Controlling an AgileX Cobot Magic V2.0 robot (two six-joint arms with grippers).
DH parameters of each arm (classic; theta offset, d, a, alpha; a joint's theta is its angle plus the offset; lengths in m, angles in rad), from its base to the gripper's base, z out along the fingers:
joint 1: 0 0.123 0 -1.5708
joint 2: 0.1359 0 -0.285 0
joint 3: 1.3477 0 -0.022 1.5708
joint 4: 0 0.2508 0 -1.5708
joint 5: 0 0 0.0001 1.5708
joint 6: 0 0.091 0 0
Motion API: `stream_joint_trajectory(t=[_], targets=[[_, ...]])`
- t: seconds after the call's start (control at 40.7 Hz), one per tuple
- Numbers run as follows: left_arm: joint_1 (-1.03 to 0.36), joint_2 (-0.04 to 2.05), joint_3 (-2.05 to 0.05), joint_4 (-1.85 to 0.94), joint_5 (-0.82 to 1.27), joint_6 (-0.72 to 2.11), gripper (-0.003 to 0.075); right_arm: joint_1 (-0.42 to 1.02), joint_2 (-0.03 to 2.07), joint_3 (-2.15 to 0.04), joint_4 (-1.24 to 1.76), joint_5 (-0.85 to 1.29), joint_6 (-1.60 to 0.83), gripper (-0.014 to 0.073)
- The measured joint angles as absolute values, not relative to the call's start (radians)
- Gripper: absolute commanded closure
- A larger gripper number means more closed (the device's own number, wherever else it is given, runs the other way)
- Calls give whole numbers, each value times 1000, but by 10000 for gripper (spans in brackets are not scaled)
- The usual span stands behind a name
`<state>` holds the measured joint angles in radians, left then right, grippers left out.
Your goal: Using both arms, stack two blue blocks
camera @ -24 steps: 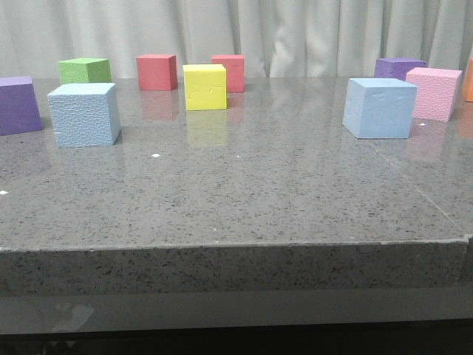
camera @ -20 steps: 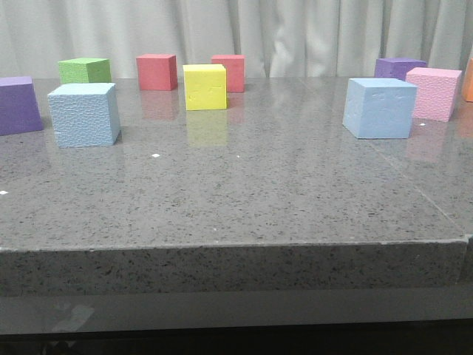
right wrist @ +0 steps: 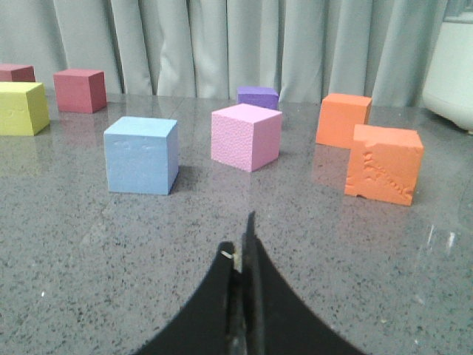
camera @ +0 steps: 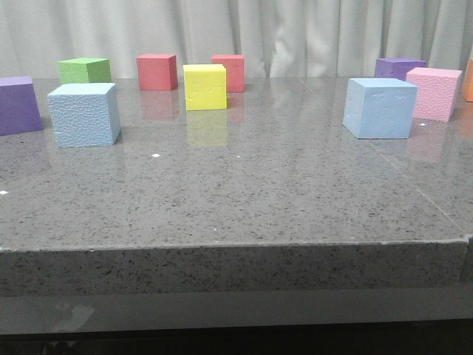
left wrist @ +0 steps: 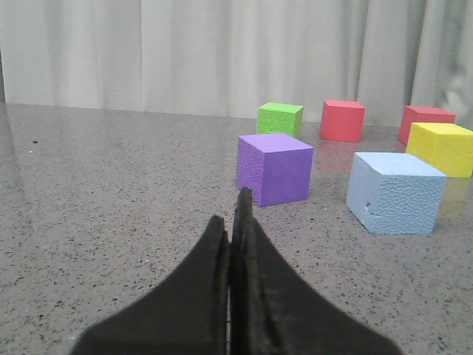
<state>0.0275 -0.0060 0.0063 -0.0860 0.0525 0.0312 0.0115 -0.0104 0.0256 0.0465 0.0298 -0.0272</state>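
Two pale blue blocks stand apart on the grey table. One blue block [camera: 84, 114] is at the left; it also shows in the left wrist view [left wrist: 395, 192]. The other blue block [camera: 379, 108] is at the right; it also shows in the right wrist view [right wrist: 141, 154]. Neither arm shows in the front view. My left gripper [left wrist: 233, 214] is shut and empty, low over the table, short of the purple cube. My right gripper [right wrist: 242, 240] is shut and empty, well short of the right blue block.
Around the left blue block stand a purple cube [camera: 18, 105], a green cube [camera: 85, 70], two red cubes [camera: 157, 72] and a yellow cube [camera: 205, 86]. At the right are a pink cube [camera: 434, 93], a purple cube [camera: 399, 68] and two orange cubes [right wrist: 384, 163]. The table's front edge [camera: 236, 248] is near.
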Motion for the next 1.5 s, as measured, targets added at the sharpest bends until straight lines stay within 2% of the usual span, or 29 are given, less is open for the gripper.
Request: stream_joint_trajectory(t=[0.246,0.442,0.589,0.835,1.179,1.498], targets=[[27,-6,-1,-97,-39,31,739,12,-10,22,47,-54,-27,660],[27,-6,-167,-96,0,31,739,12,-10,-166,47,112,-27,660],[27,27,-365,-84,115,31,739,12,32,-360,47,249,-27,660],[27,241,-605,-78,407,31,739,12,235,-558,47,392,-27,660],[27,461,-623,-78,480,31,739,12,446,-581,47,437,-27,660],[27,529,-623,-78,480,31,739,12,478,-581,47,437,-27,660]])
